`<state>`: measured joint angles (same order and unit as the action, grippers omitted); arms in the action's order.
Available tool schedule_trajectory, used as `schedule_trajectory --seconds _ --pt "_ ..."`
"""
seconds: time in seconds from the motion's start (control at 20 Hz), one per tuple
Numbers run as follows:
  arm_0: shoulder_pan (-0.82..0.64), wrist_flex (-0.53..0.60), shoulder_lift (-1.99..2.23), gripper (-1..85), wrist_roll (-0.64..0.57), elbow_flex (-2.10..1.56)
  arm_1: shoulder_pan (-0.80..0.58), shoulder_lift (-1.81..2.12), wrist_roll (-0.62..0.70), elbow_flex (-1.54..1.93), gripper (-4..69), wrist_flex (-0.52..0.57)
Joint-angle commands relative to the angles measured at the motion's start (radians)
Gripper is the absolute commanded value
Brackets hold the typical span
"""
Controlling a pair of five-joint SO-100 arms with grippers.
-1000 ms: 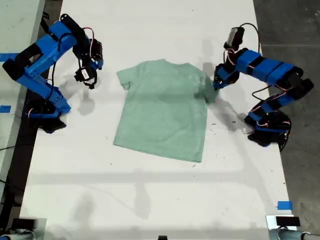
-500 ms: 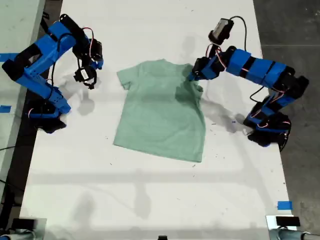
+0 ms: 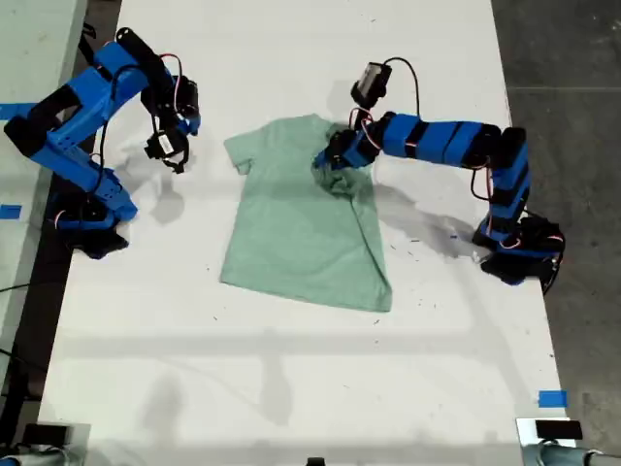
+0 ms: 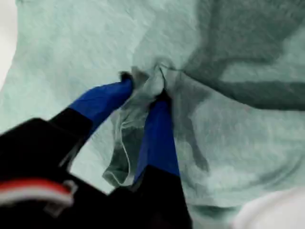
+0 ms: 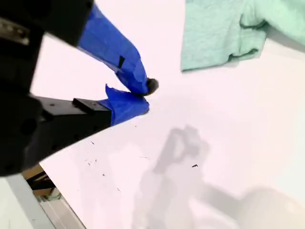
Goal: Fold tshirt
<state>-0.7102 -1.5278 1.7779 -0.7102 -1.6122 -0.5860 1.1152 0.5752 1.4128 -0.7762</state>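
Exterior view: tshirt [image 3: 301, 228] flat on the white table [image 3: 291, 388], near the middle, collar end toward the far edge. Sleeve on the exterior view's left spread out; the one on the exterior view's right pulled inward and bunched over the chest. First gripper [image 3: 337, 160] there, at the bunch, its arm reaching in low from a base at the exterior view's right. Second gripper [image 3: 167, 148] off the cloth, above bare table just beside the left sleeve as the exterior view shows it, its arm rising from a base at the exterior view's left. Strip of blue tape [image 3: 552, 398] on the table at the exterior view's lower right.

First wrist view: first gripper [image 4: 145, 102] with jaws nearly together, a gathered fold of tshirt [image 4: 248, 143] pinched between the two blue fingers [image 4: 159, 138]. Hemmed sleeve edge hanging down between them. Flat cloth filling nearly all the background, shadowed in one part.

Second wrist view: second gripper [image 5: 138, 95] over bare table [image 5: 238, 143], jaws narrow, tips almost touching, nothing between them. Sleeve end of tshirt [image 5: 214, 33] lying apart from the tips. Small dark specks on the table.
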Motion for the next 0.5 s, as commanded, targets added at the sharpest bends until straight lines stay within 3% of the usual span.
schedule_trajectory --seconds 0.0,0.25,0.35,0.45 --pt "0.040 0.012 0.040 0.0 0.017 0.006 0.028 0.026 0.026 -0.178 37.8 -0.190" --pt "0.051 0.014 0.040 0.0 0.029 0.008 0.029 0.420 0.021 -0.161 30.9 -0.552" --pt "0.051 0.014 0.038 0.0 0.034 0.008 0.025 0.581 0.002 -0.057 28.3 -0.629" --pt "0.052 0.015 0.018 4.0 0.009 0.023 0.043 0.727 -0.018 0.092 22.4 -0.630"
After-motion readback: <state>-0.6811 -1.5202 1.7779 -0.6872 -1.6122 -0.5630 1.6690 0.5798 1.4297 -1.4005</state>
